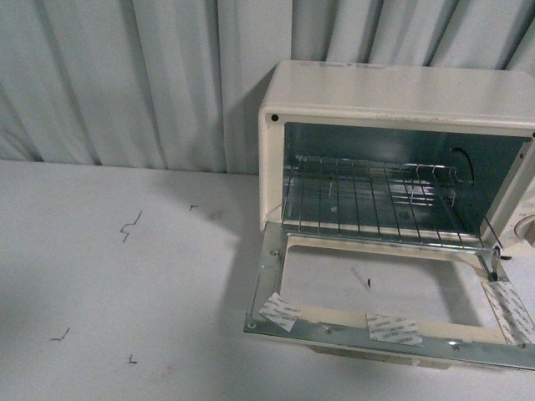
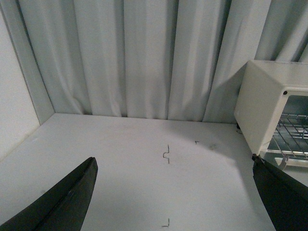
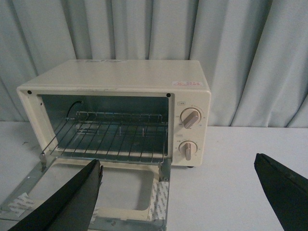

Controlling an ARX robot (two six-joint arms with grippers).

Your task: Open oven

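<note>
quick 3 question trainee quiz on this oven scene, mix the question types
1. True or false: the oven door is folded down flat.
2. How many knobs show in the right wrist view?
3. What sits inside the oven? A) a tray of bread B) a bare wire rack C) a pan

Key: 1 true. 2 two. 3 B. Both the left gripper and the right gripper are open and hold nothing.

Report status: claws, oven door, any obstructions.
Left claw open, empty. Right claw open, empty. Cream-white boxy toaster oven, glass-window door folded fully down, wire rack exposed. Nothing in the way.
</note>
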